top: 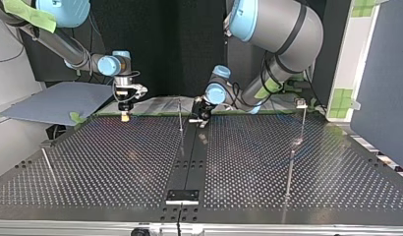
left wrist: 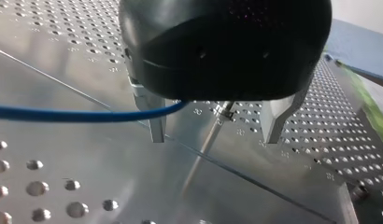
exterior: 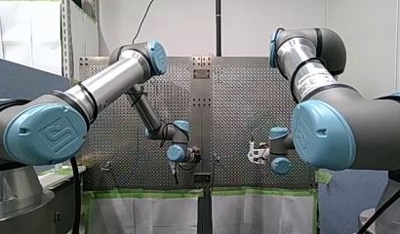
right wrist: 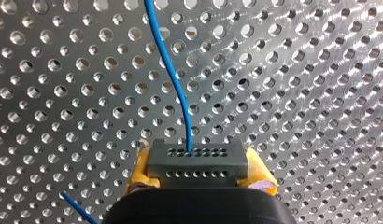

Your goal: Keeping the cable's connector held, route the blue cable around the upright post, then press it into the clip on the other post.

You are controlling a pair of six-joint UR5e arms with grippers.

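Our right gripper [right wrist: 199, 177] clamps the connector [right wrist: 197, 156]; our left gripper [left wrist: 216, 130], fingers apart, faces the post [left wrist: 208, 140]. We should draw the cable [left wrist: 87, 115] snugly round that post, without yanking.

Left of the perforated table [exterior: 237, 97], the near blue joint cap [exterior: 47, 134] carries an embossed UR emblem, legible. Right of the table, a second blue cap [exterior: 325, 135] shows faint embossing, not clearly legible. The white label [exterior: 312, 80] on the arm right of the table has unreadable print.
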